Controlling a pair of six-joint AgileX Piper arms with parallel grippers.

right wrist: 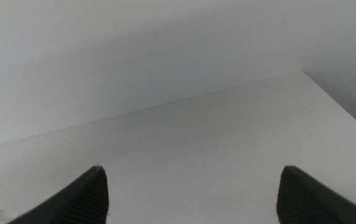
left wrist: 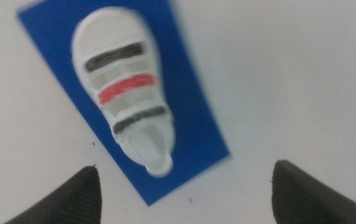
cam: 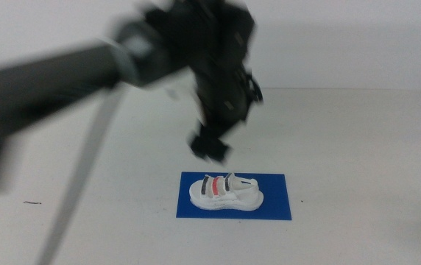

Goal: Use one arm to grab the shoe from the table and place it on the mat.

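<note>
While the left arm [cam: 63, 73] reaches in from the left side of the middle view, its gripper [cam: 209, 146] hangs above the table [cam: 358, 162], over the shoe on the mat. Motion blur covers the arm and gripper in that view. The left wrist view shows the two dark jaws spread wide apart, with nothing between them; the left gripper [left wrist: 187, 186] holds no object. The shoe [cam: 225, 193] rests on the mat, sole down, lying along the mat's length and occupying its left and central portion; blue surface remains exposed to the right of the shoe. In the left wrist view the shoe [left wrist: 125, 93] shows a red strap between two dark straps, and the mat [left wrist: 196, 134] borders it on all sides. The shoe is not in contact with either jaw. The right gripper [right wrist: 190, 193] appears only in the right wrist view, where its jaws stand wide apart over bare white tabletop [right wrist: 228, 143], holding nothing.
</note>
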